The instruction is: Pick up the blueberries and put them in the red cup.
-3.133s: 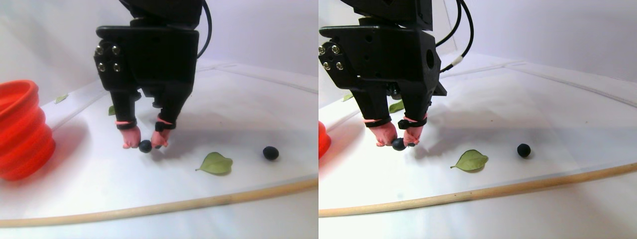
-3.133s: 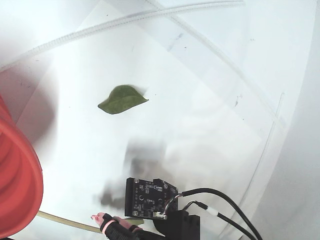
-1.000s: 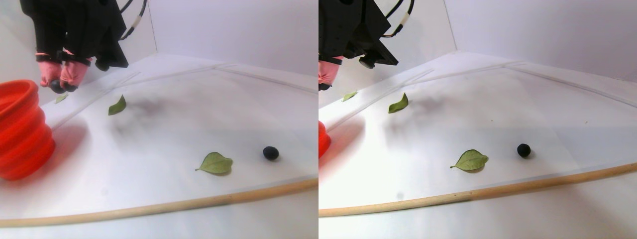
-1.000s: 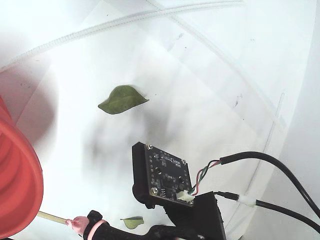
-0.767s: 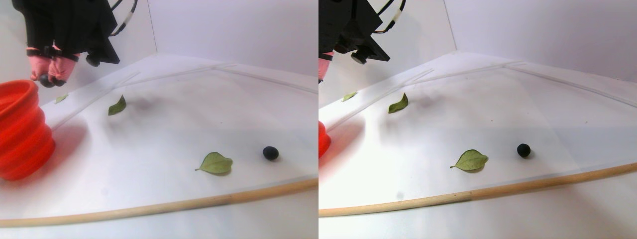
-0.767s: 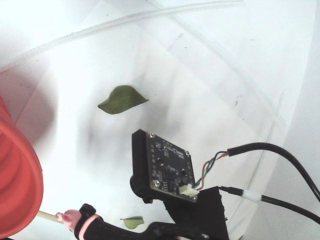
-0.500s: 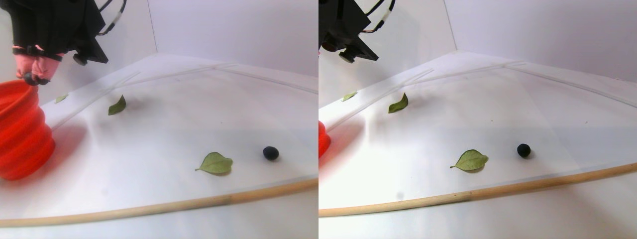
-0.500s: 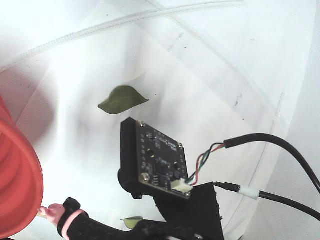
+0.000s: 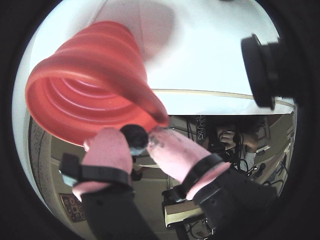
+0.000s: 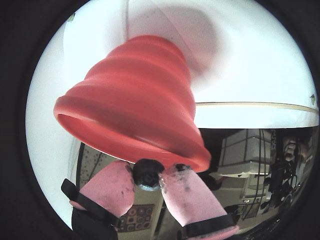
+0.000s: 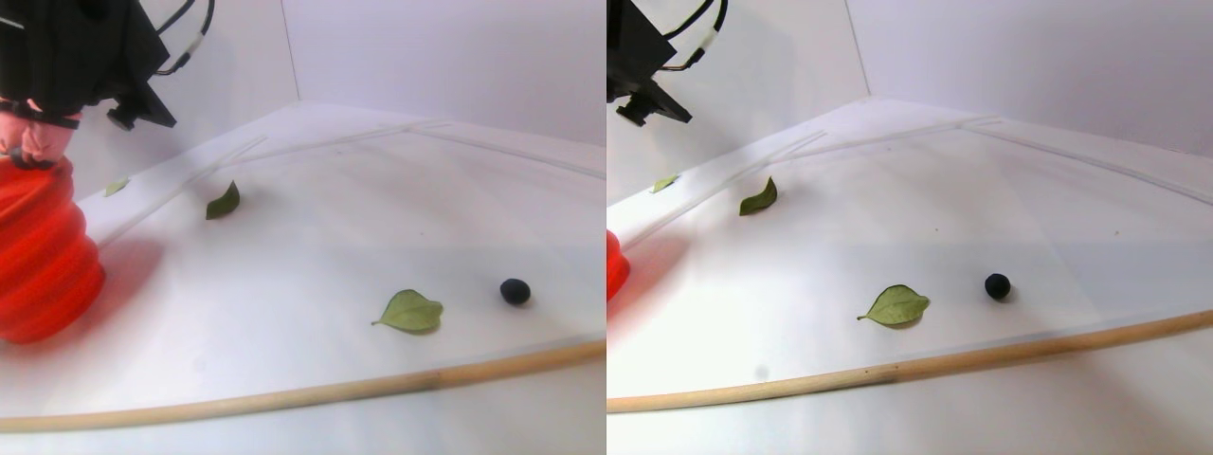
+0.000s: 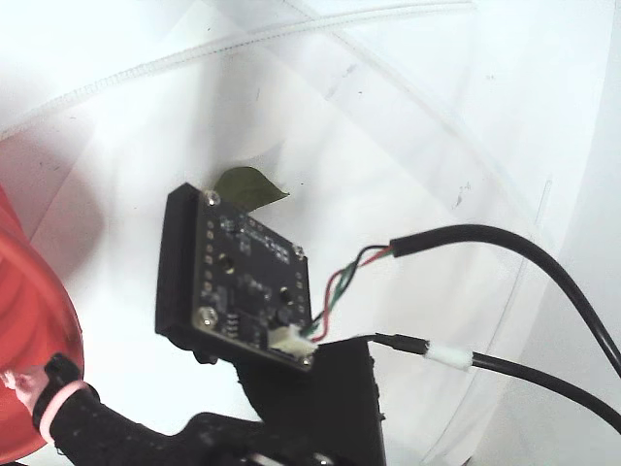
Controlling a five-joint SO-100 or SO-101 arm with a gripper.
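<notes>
Pink padded fingertips pinch one of the blueberries in a wrist view: the gripper is clenched on it, berry dark and round between the two pads. It sits right at the thick rim of the red cup, whose ridged inside opens toward the camera. The fisheye bends everything, so I cannot tell whether the berry is over the mouth or just outside the lip.

Another wrist view shows the same hold from the other side. The berry is near-black, with a paler bloom low down, squeezed at its middle by the pads. The cup's stepped orange-red wall fills the frame above it.

Across the stereo pair, the gripper hangs at the cup, which stands at the left edge of the white table. A second berry lies loose near the front edge, just beside a green leaf. Another leaf lies further back.

From the fixed view, only a pink fingertip shows against the cup; a circuit board on the arm hides most else.

A berry this small should be light, soft and easily bruised, and smooth enough to roll or squirt out. Taking the loose one across its widest part with gentle pressure looks safest.
</notes>
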